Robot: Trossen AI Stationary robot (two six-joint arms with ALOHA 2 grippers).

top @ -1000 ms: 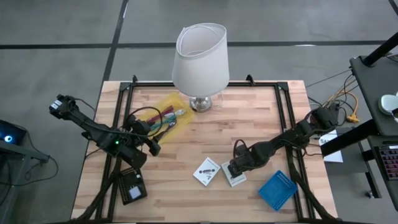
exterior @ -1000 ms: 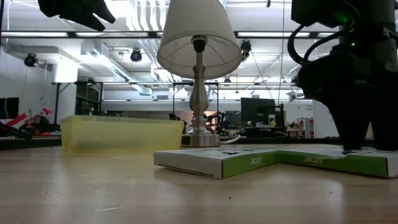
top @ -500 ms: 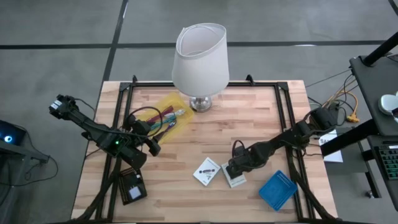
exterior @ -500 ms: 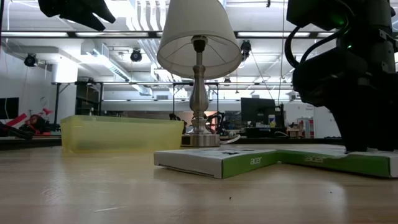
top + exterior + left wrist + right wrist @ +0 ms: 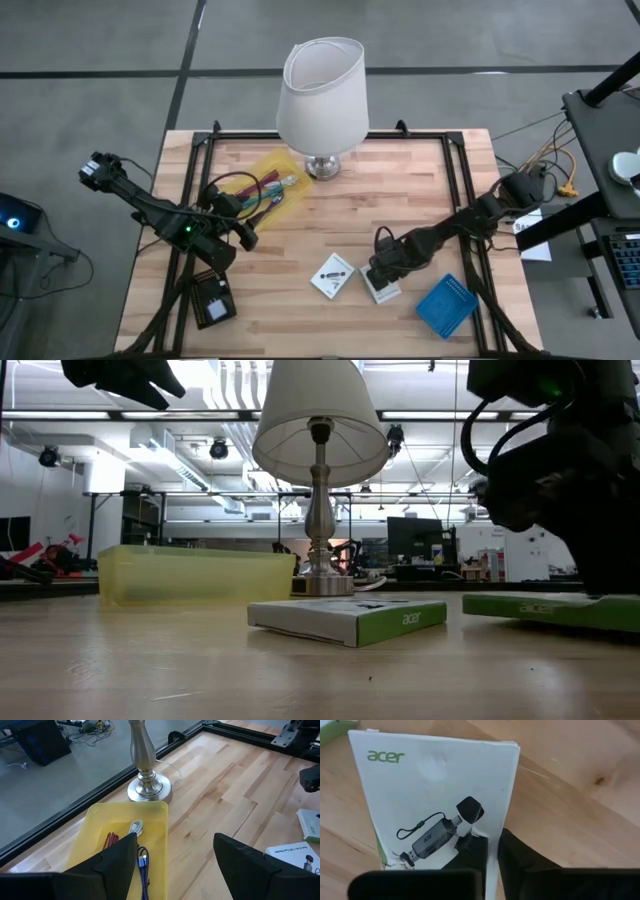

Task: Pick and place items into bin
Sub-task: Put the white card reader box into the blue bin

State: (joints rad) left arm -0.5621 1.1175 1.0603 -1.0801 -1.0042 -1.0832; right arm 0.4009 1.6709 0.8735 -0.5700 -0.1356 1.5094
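Observation:
My right gripper (image 5: 378,277) is down at a white printed Acer box (image 5: 381,289) on the near right of the table and is shut on it. A second white box (image 5: 333,275) lies flat just to its left. The yellow bin (image 5: 265,190) stands beside the lamp base and holds red, purple and white cables (image 5: 137,855). My left gripper (image 5: 175,865) hovers open above the bin's near-left end with nothing between its fingers. My right gripper pinches the box's long edge (image 5: 492,845) between its two fingers. One finger (image 5: 470,851) lies over the printed top face, the other (image 5: 517,857) beside the box. The fingers come slanting down from the table's right. In the low view the box (image 5: 550,607) looks slightly raised.
A tall white lamp (image 5: 322,95) stands at the far middle, next to the bin. A blue perforated block (image 5: 446,305) lies near the right front corner. A dark square device (image 5: 212,300) lies at the near left. Black rails (image 5: 463,190) run along both table sides.
The box under my right gripper has moved a little toward the table's right edge and away from the second box, which has stayed put. In the low view it now sits higher than before. My left gripper has kept still.

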